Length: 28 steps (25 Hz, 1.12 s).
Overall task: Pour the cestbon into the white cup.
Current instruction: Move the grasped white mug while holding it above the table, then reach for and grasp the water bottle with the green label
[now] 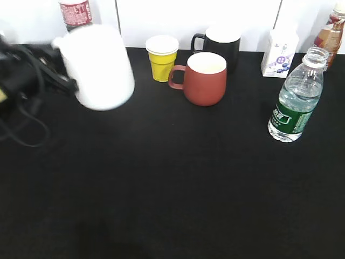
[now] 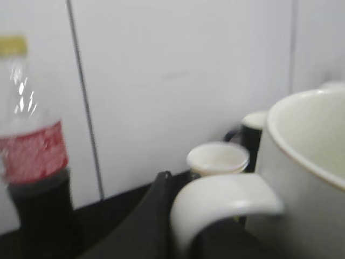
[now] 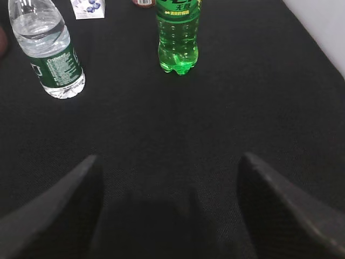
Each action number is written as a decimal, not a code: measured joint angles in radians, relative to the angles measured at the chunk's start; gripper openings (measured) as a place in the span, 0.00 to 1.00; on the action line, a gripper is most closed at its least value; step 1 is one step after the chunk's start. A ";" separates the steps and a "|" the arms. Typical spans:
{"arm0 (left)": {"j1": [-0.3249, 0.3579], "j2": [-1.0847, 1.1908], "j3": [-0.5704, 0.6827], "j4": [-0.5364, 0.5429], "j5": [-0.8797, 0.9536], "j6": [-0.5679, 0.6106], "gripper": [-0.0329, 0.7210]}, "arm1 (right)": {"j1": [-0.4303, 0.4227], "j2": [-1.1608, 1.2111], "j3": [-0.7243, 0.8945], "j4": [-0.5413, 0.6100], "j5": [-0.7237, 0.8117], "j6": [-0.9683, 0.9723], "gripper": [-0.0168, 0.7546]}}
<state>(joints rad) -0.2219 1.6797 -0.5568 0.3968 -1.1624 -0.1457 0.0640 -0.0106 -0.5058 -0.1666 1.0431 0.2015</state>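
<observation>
- Step one seems to be on: the left gripper (image 1: 69,82) grips the big plain white mug with a loop handle (image 1: 99,67) by that handle and holds it up off the black table (image 1: 161,189). In the left wrist view one dark finger (image 2: 153,216) sits right against the handle.
- The clear ribbed water bottle with the dark green label (image 1: 295,100) stands upright on the right side of the table. Its cap is off and the mouth is open. It is well apart from the white mug.
- The right gripper (image 3: 167,208) has its fingers spread wide with nothing between them. It hovers over bare table, with the water bottle ahead and to its left.
- Next, I think the mug must stay held up in the left gripper, and the right gripper must reach the bottle and close around its body.
- The middle and front of the table have lots of room.
- Behind the gap stand a small yellow cup (image 1: 161,56), a red-brown mug (image 1: 205,78) and a black mug (image 1: 218,43), close together.
- A bright green soda bottle (image 3: 178,38) stands near the water bottle, so the reach should stay clear of it.
</observation>
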 joint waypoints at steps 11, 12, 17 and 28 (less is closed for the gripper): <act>-0.001 -0.053 0.034 0.173 -0.004 -0.135 0.10 | 0.000 0.247 -0.025 0.011 -0.667 -0.070 0.78; -0.001 -0.053 0.034 0.173 0.001 -0.135 0.10 | 0.000 0.342 -0.025 0.027 -0.745 -0.073 0.78; -0.001 -0.053 0.034 0.170 0.010 -0.136 0.10 | 0.000 0.711 0.238 0.066 -1.312 -0.035 0.78; -0.001 -0.053 0.034 0.169 0.017 -0.137 0.11 | 0.000 1.617 0.363 -0.189 -2.101 0.025 0.89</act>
<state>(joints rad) -0.2228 1.6262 -0.5229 0.5662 -1.1455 -0.2823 0.0640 1.6062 -0.1427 -0.3559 -1.0577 0.2261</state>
